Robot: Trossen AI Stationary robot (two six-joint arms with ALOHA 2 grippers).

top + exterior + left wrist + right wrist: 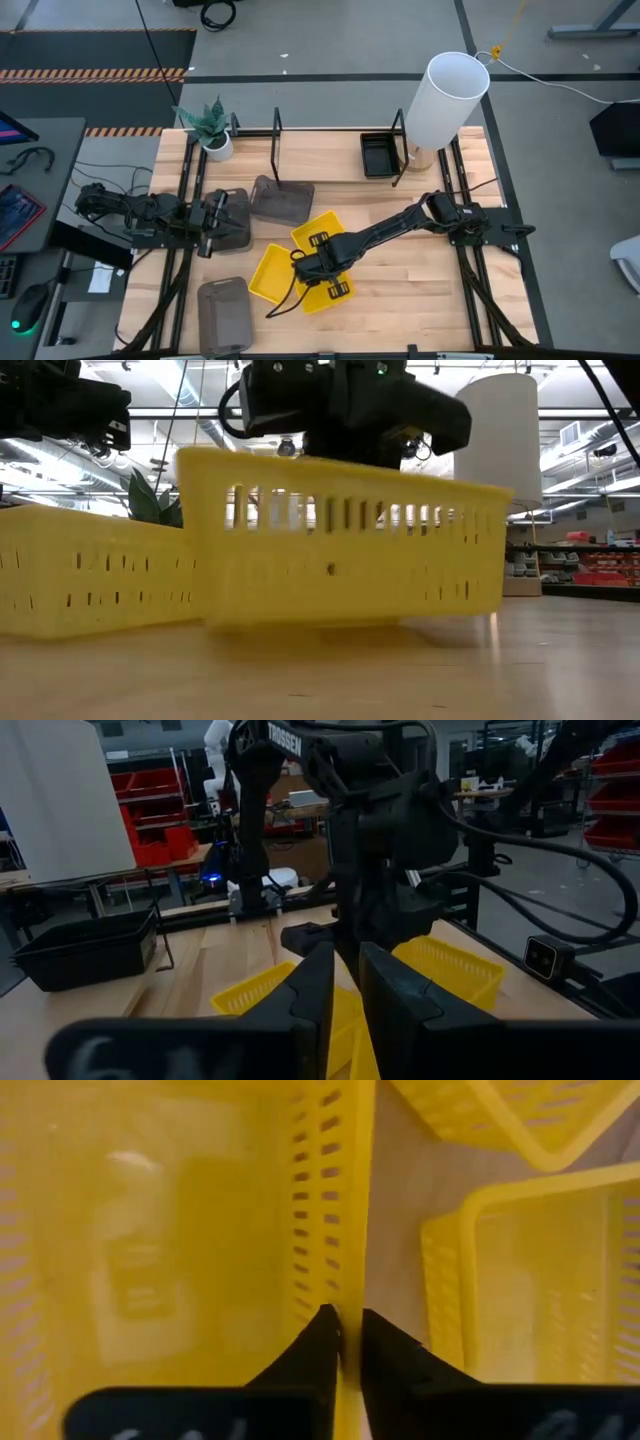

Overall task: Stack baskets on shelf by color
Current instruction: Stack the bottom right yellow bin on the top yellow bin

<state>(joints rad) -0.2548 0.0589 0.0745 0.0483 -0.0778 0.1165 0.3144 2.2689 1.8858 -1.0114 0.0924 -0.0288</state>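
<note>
Overhead first: your right gripper (318, 268) sits over the cluster of three yellow baskets (318, 238) at mid-table, one of them (270, 275) just left of it, but it has open table to its right. Your left gripper (218, 222) rests over a grey basket (232, 220) near the left edge, pinched narrow and empty; a second grey basket (281, 198) touches that one and a third (224, 314) lies at the front edge. One black basket (379, 154) stands at the back inside the shelf (277, 132), beside the white cylinder (446, 98); a potted plant (211, 128) marks the back left corner. At table height, you see the nearest yellow basket (345, 540) tilted, one end just off the wooden table (400, 670), under the dark arm. From the left wrist, fingers (318, 1000) stand nearly together, the other arm close ahead. From the right wrist, your fingers (322, 1342) are clamped on a yellow basket's slotted wall (335, 1200), a bare strip of table beside it.
</note>
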